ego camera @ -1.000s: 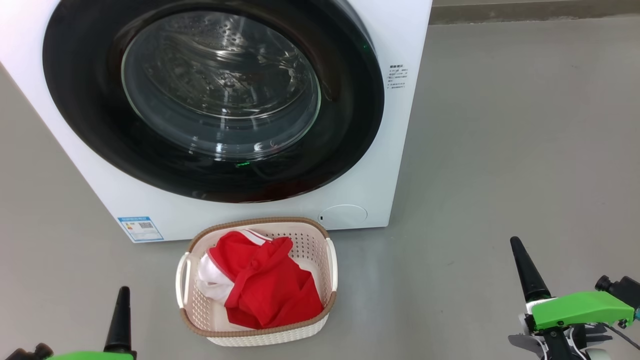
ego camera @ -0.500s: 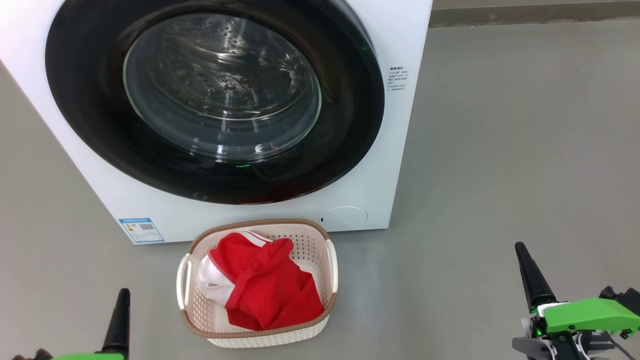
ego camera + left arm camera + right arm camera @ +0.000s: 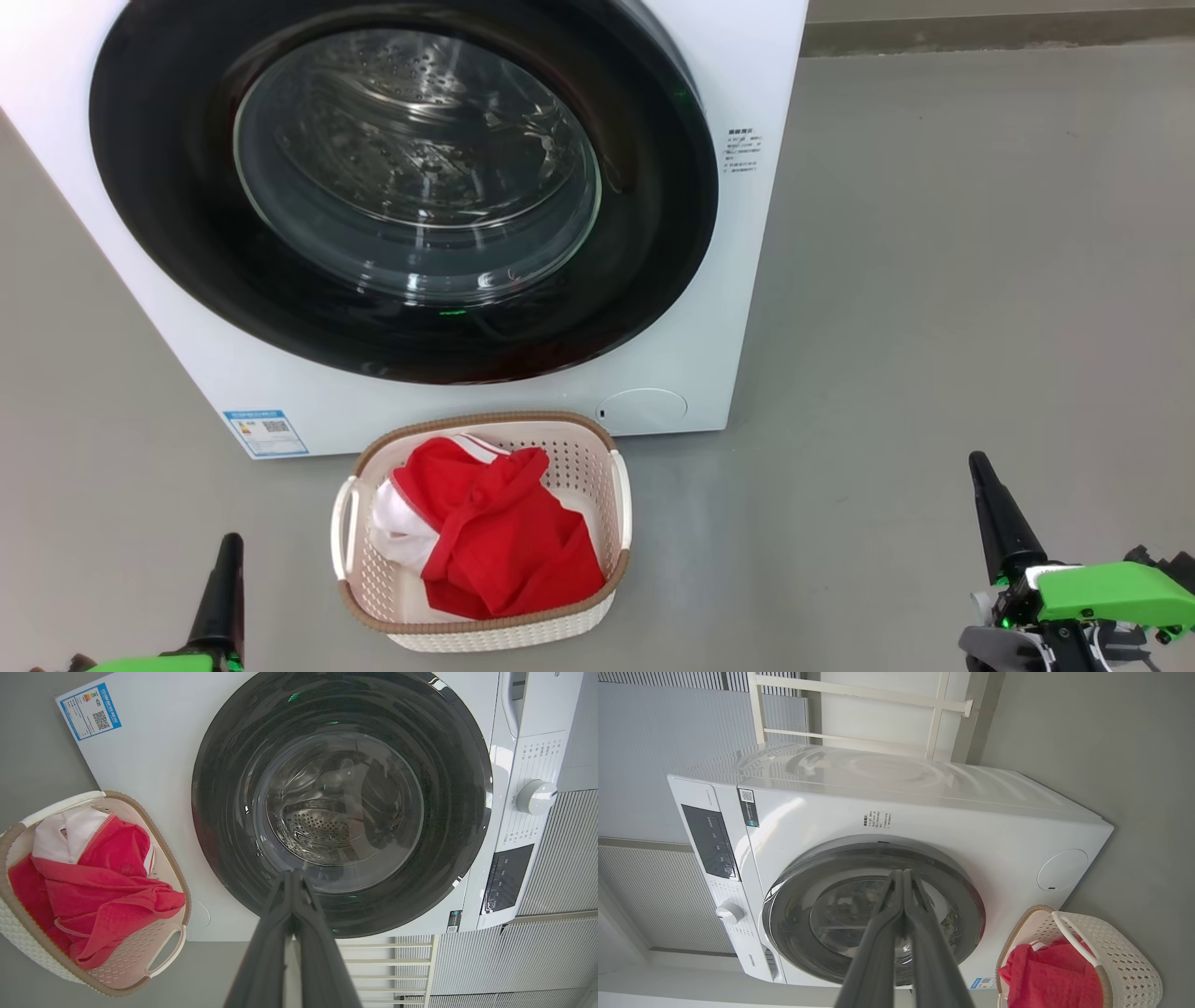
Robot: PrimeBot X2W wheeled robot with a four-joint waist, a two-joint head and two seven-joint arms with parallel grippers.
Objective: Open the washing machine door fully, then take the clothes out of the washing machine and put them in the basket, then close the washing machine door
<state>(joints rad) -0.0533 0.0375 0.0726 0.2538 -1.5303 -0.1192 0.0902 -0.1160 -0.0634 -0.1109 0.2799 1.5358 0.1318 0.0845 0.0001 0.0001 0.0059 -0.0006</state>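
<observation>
The white washing machine fills the upper left of the head view, its round black door shut flat against the front. Through the glass the steel drum looks bare. In front of it on the floor stands the cream basket holding the red clothes with white trim. My left gripper is shut at the lower left, left of the basket. My right gripper is shut at the lower right, well away from the machine. Both wrist views show fingers pressed together, holding nothing.
Grey floor spreads to the right of the machine. A white frame and a ribbed grey wall stand behind the machine. Its control panel and white knob are on the upper front.
The right gripper has drawn back slightly toward the lower right. The picture has shifted down a little, so the camera moved. Door, basket and clothes stay put.
</observation>
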